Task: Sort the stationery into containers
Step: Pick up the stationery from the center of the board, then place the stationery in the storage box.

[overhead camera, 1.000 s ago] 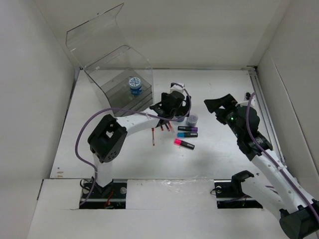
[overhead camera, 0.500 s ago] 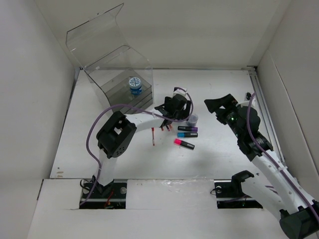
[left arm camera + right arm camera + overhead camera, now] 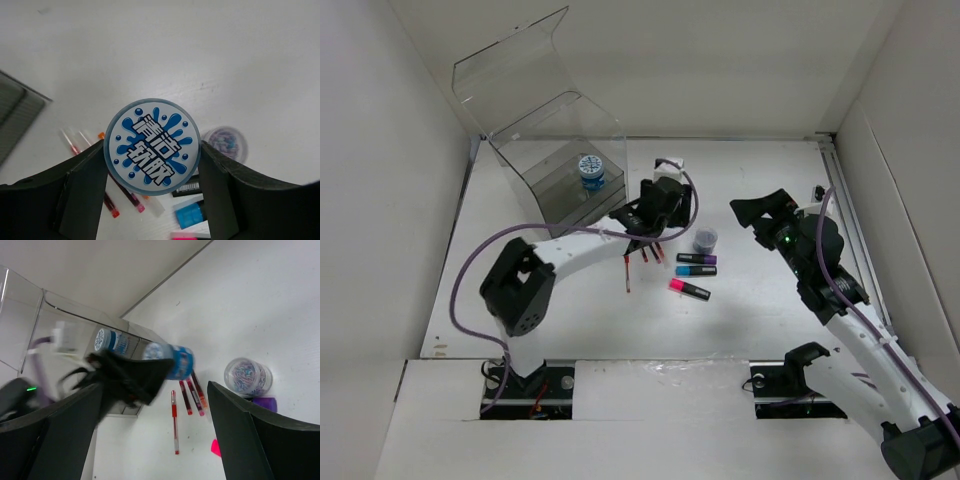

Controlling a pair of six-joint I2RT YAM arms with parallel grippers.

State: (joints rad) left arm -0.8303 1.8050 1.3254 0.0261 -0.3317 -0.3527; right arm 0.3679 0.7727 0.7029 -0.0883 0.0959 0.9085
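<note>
1. The left claw point(image 3: 660, 205) is clamped on a small round tub with a glossy blue-and-white splash-print lid point(image 3: 152, 146), one matte black finger on each side of the rim. The tub is held up off the plain white worktop point(image 3: 770, 330), roughly mid-width and toward the far edge, just off the open front of the box.
2. The right claw point(image 3: 758, 207) is spread wide with nothing in it. It hangs over the right half of the worktop, apart from all the stationery.
3. A big clear acrylic box point(image 3: 535, 150) sits in the far-left corner, its curved see-through lid point(image 3: 515, 60) tipped up and back. A second patterned-lid tub point(image 3: 590, 172) stands upright inside it.
4. A small clear round tub packed with colourful bits point(image 3: 247, 376) stands near the middle of the worktop, just on the far side of the markers. Can't tell what its lid looks like.
5. Three stubby black markers lie side by side near the middle. The purple-capped marker point(image 3: 697, 259) is nearest the far edge, then the blue-capped marker point(image 3: 695, 270). The pink-capped marker point(image 3: 689, 289) is nearest the near edge and a bit askew.
6. Four thin red pens point(image 3: 174, 422) with see-through barrels lie just left of the markers. Three are bunched together, and the fourth is on its own, slightly toward the left and near edges.
</note>
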